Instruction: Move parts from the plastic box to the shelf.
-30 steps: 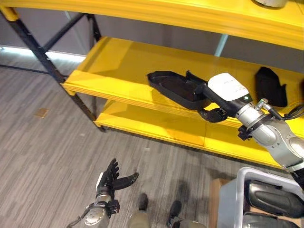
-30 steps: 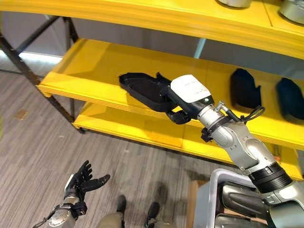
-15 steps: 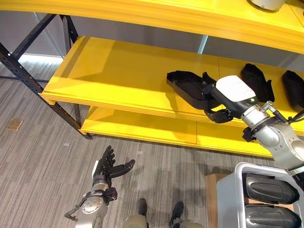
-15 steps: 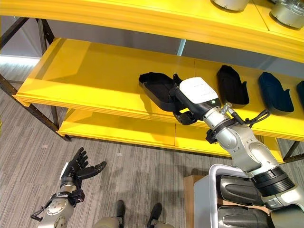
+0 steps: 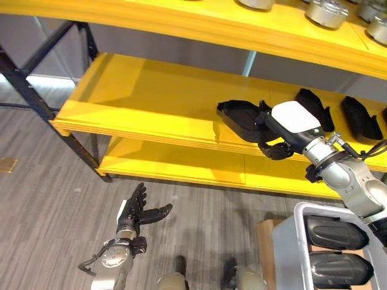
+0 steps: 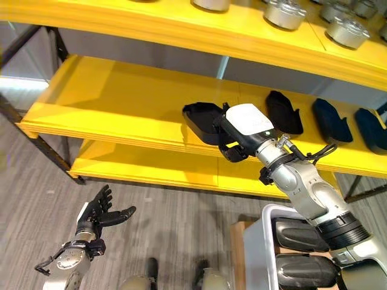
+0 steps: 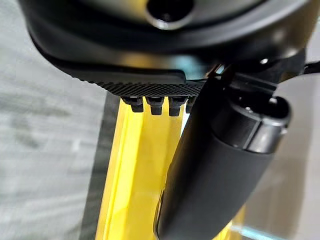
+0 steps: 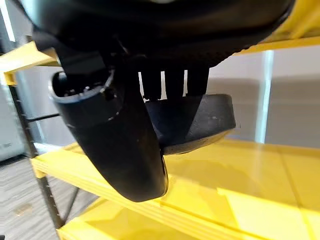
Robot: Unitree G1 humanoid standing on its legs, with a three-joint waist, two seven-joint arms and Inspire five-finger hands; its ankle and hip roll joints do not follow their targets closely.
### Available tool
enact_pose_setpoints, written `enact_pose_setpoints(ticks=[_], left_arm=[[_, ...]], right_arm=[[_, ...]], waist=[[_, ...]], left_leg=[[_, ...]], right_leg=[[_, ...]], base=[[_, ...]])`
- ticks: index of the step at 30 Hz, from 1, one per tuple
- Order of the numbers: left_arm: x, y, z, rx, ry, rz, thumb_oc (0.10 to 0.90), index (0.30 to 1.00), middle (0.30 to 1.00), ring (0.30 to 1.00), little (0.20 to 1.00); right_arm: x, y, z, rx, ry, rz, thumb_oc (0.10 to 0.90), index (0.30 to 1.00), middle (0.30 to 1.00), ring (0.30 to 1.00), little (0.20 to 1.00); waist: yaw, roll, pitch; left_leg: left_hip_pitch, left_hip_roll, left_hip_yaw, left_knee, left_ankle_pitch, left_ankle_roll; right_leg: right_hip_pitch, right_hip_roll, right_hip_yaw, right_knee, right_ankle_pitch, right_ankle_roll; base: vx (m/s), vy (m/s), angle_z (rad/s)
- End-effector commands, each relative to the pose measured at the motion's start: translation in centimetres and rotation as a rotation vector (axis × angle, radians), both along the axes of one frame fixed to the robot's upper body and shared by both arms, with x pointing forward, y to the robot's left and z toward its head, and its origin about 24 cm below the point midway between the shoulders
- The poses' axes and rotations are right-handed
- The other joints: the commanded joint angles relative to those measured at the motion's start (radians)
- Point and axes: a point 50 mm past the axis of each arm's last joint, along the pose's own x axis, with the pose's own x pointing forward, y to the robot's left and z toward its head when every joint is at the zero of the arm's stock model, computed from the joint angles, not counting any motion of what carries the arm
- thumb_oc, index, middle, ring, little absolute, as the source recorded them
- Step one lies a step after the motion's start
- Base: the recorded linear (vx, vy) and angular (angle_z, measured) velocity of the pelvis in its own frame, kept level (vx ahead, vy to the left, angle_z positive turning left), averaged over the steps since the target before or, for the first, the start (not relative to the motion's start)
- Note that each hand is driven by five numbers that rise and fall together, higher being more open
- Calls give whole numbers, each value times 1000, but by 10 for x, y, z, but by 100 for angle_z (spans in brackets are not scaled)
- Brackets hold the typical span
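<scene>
Right hand (image 5: 284,130) fingers grip black part (image 5: 239,118) just over middle shelf (image 5: 151,99) | part extends left of fingers, long axis left-right | left hand (image 5: 136,211) open, low, well apart

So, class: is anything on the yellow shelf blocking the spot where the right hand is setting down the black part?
Nothing visible. The right hand holds the black part over bare yellow shelf; the other black parts lie further right, apart from it.
</scene>
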Motion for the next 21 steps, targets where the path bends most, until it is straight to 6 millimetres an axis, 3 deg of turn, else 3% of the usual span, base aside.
enact_pose_setpoints(ticks=[1,2,4,5,7,9,11,13,16,21], left_arm=[[15,-1,38,70,-202,-64,900,1000,1000,1000,1000],[14,1,36,69,-195,-59,900,1000,1000,1000,1000],[13,1,34,66,-186,-54,900,1000,1000,1000,1000],[13,1,34,68,-186,-55,900,1000,1000,1000,1000],[9,1,29,42,-169,-33,900,1000,1000,1000,1000],[9,0,29,42,-169,-33,900,1000,1000,1000,1000],[1,2,22,24,-141,-17,900,1000,1000,1000,1000],[-1,1,21,22,-131,-22,900,1000,1000,1000,1000],[-3,0,18,15,-120,-24,900,1000,1000,1000,1000],[-8,-3,11,-11,-93,-24,900,1000,1000,1000,1000]], right_arm=[[2,6,82,80,-353,25,400,300,300,300,300],[2,4,83,73,-358,14,400,300,300,300,300],[1,0,76,74,-334,-1,400,300,300,300,300],[0,-1,76,75,-333,-2,400,300,300,300,300],[-1,-2,74,82,-316,4,400,300,300,300,300],[-1,-2,74,82,-316,5,400,300,300,300,300],[-2,3,79,107,-316,36,400,300,300,300,300],[-1,3,80,117,-308,41,400,300,300,300,300],[-2,5,82,126,-311,53,400,300,300,300,300],[-1,8,84,135,-324,63,400,300,300,300,300]], waist=[[21,-28,-39],[18,-36,-40],[24,-64,-56],[23,-66,-58],[20,-80,-83],[19,-77,-84],[20,-72,-102],[16,-65,-108],[13,-58,-114],[10,-20,-127]], left_leg=[[-41,76,-120,40,-68,-93],[-48,83,-133,58,-74,-100],[-60,73,-134,68,-80,-111],[-60,72,-135,67,-79,-110],[-48,108,-135,49,-66,-135],[-48,111,-137,48,-65,-137],[-29,176,-138,6,-32,-164],[-18,205,-137,-25,-8,-177],[-7,221,-137,-49,9,-184],[21,251,-132,-88,39,-197]], right_leg=[[82,-93,4,-151,192,77],[89,-96,16,-153,222,84],[121,-97,-9,-182,226,100],[124,-98,-11,-187,229,101],[142,-48,-22,-196,187,106],[143,-44,-24,-196,185,105],[164,16,-55,-218,88,80],[171,46,-60,-218,40,66],[172,69,-58,-214,15,54],[182,112,-57,-203,-33,30]], base=[[67,-281,30],[48,-220,18],[34,-133,45],[89,-203,66],[78,-223,15],[13,-109,-18],[27,-271,-9],[23,-191,-15],[15,-103,-11],[18,-116,-10]])
